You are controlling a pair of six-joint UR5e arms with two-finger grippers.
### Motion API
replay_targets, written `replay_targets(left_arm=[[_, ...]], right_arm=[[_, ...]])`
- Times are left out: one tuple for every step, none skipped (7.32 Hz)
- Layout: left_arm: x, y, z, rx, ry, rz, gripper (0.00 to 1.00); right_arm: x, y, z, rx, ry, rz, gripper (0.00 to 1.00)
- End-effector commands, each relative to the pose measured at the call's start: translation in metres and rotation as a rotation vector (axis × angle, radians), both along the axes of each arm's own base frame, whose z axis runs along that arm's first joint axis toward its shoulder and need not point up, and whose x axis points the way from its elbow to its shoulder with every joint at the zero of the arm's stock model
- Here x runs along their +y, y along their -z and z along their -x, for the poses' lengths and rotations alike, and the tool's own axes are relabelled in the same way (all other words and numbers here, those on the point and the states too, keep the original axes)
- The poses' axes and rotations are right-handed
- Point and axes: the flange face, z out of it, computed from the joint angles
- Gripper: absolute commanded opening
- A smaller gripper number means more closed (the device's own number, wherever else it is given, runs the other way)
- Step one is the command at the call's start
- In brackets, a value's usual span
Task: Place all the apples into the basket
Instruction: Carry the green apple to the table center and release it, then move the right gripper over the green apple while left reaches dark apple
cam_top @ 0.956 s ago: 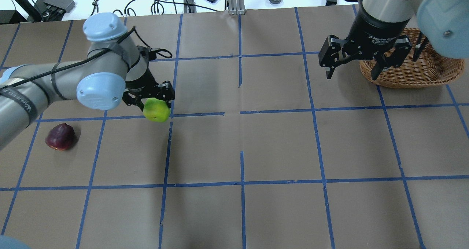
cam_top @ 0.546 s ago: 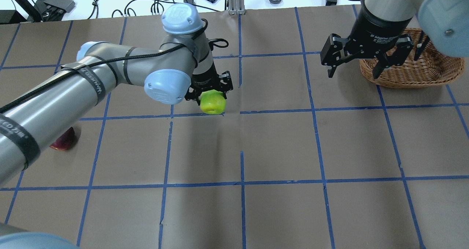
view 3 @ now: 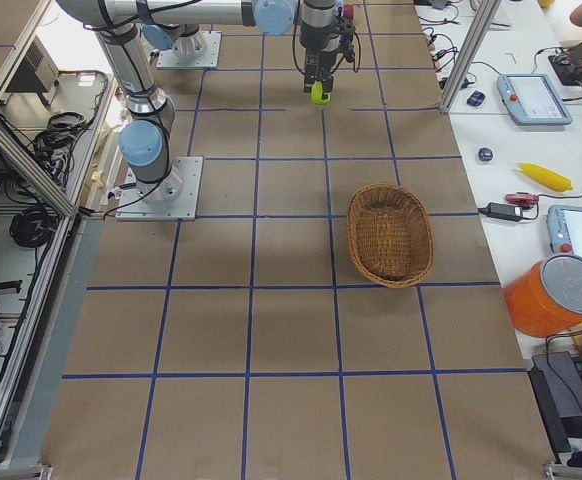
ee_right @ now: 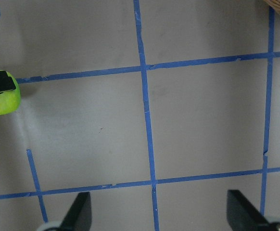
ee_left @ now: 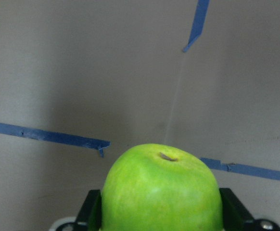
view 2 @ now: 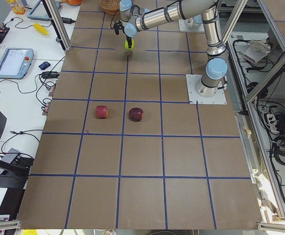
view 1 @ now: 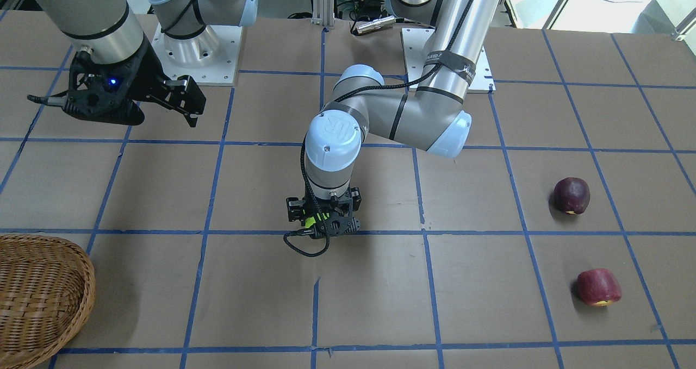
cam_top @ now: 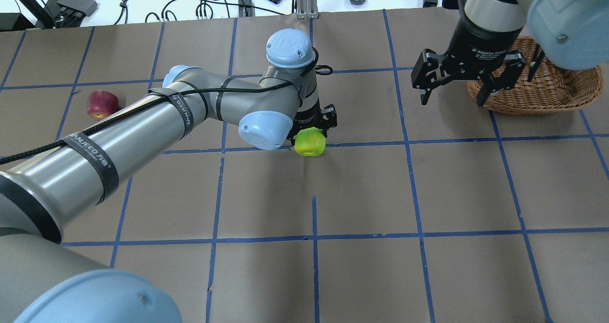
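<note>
Green apple, clamped in jaws of the left gripper, above mid surface; open room runs to the wicker basket, where the right gripper hangs, jaws apart.

left gripper clamped, right gripper spread

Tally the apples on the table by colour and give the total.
Green apple: 1
Dark red apple: 1
Bright red apple: 1
Total: 3
</note>
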Motion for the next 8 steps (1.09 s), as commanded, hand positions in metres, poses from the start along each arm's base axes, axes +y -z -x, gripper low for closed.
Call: replay_targets(left_arm=[[-0.001,0.003,0.003,0.001,0.026,0.006,1.0],[0.002,-0.022,0.001,0.01,0.081,0.04,1.0],[0.0,-0.039,-0.008,0.01,0.077,0.04,1.0],[-0.007,-0.06,-0.038,-0.002,0.08,-0.003,1.0],[-0.016,-0.086,-0.084,-0.001,0.11,-0.042,1.0],[-0.021,-0.105,-0.143,-0.011,0.121,-0.093,1.0],[-0.021,-0.119,-0.203,-0.048,0.159,-0.121,1.0],[-0.017,-0.131,-0.263,-0.095,0.238,-0.157,1.0]], right_arm=[[-0.022,0.008,-0.002,-0.005,-0.002,0.075,1.0],[-0.033,0.015,-0.004,0.002,-0.007,0.086,1.0],[-0.033,0.019,-0.007,0.006,0.004,0.082,1.0],[-0.037,0.026,-0.008,-0.003,0.003,0.071,1.0],[-0.055,0.046,-0.01,-0.005,0.001,0.086,1.0],[-0.065,0.055,-0.025,-0.008,-0.02,0.13,1.0],[-0.07,0.068,-0.048,-0.013,-0.056,0.14,1.0],[-0.07,0.087,-0.079,-0.012,-0.055,0.129,1.0]])
